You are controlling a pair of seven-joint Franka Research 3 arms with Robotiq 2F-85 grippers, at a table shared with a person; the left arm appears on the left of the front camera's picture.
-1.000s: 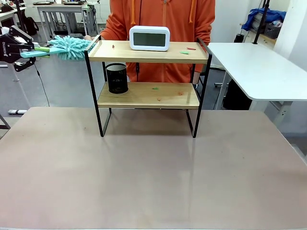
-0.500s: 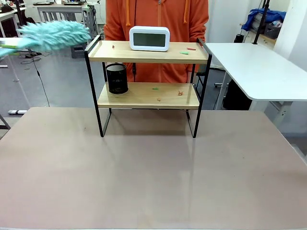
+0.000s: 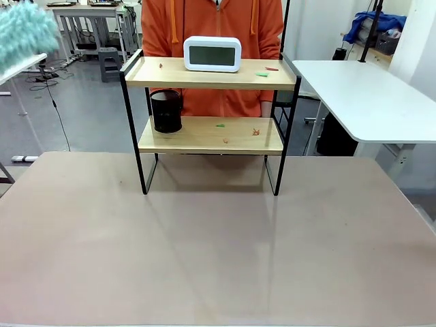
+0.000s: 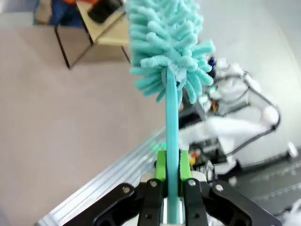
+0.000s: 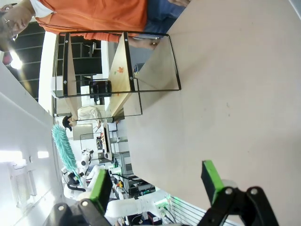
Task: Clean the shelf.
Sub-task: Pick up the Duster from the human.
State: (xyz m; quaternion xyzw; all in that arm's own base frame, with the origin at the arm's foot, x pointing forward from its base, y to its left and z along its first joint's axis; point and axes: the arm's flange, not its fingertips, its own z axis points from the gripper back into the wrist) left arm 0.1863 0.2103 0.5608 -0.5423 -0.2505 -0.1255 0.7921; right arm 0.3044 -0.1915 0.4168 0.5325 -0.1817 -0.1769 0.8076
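Note:
The shelf (image 3: 211,75) stands at the table's far middle, two wooden boards in a black frame. A white clock (image 3: 212,54) and small green and red scraps (image 3: 263,73) lie on its top board. A black mesh cup (image 3: 166,111) and more scraps (image 3: 255,132) are on the lower board. A fluffy teal duster (image 3: 24,30) hangs at the far upper left, well clear of the shelf. In the left wrist view my left gripper (image 4: 172,188) is shut on the duster's handle (image 4: 171,122). My right gripper (image 5: 156,184) is open and holds nothing, far from the shelf (image 5: 120,70).
A person in an orange hoodie (image 3: 211,20) stands right behind the shelf. A white side table (image 3: 368,95) adjoins at the right. The grey-brown tabletop (image 3: 218,245) spreads in front of the shelf.
The duster has swung up and to the left, away from the shelf's top left corner. My left gripper has left the front view. The person shifted slightly.

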